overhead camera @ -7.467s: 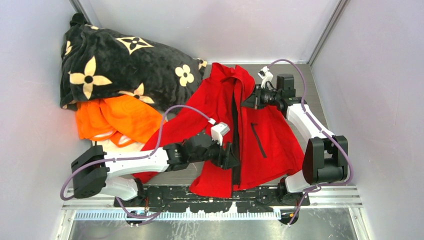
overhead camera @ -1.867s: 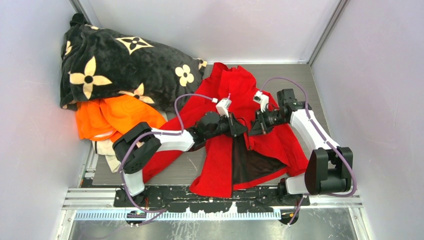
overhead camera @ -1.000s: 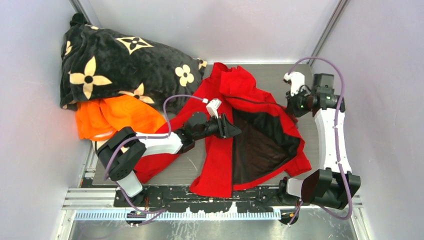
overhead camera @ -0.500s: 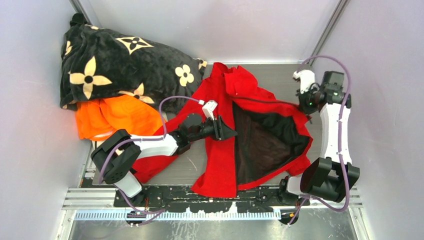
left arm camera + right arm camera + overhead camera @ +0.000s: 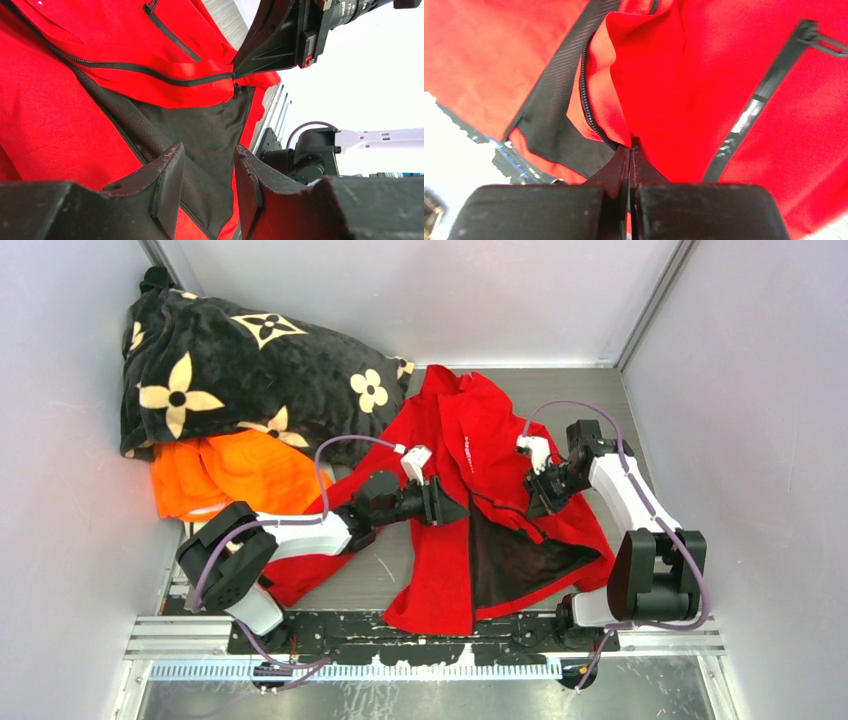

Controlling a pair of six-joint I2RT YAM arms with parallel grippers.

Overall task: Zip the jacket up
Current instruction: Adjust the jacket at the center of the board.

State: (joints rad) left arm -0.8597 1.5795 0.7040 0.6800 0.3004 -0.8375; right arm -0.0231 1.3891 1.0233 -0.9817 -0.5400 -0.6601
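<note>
Tension first: we should draw the jacket (image 5: pixel 440 560) edge pinched in our right hand (image 5: pixel 630 149) toward the half-open, empty left hand (image 5: pixel 206 162).

jacket (image 5: pixel 440 570) logo (image 5: pixel 467 452): small white lettering running down the chest, too small to read
camera (image 5: pixel 350 7) barrel: white print on the right wrist's lens, seen from the left wrist view, too blurred to read
blanket (image 5: pixel 220 360): cream flower and star motifs, no readable letters

The jacket (image 5: pixel 440 560) is thin matt red cloth with dark mesh lining (image 5: pixel 210 127); the blanket (image 5: pixel 230 370) looks plush; the table (image 5: pixel 590 385) is grey wood-grain.
</note>
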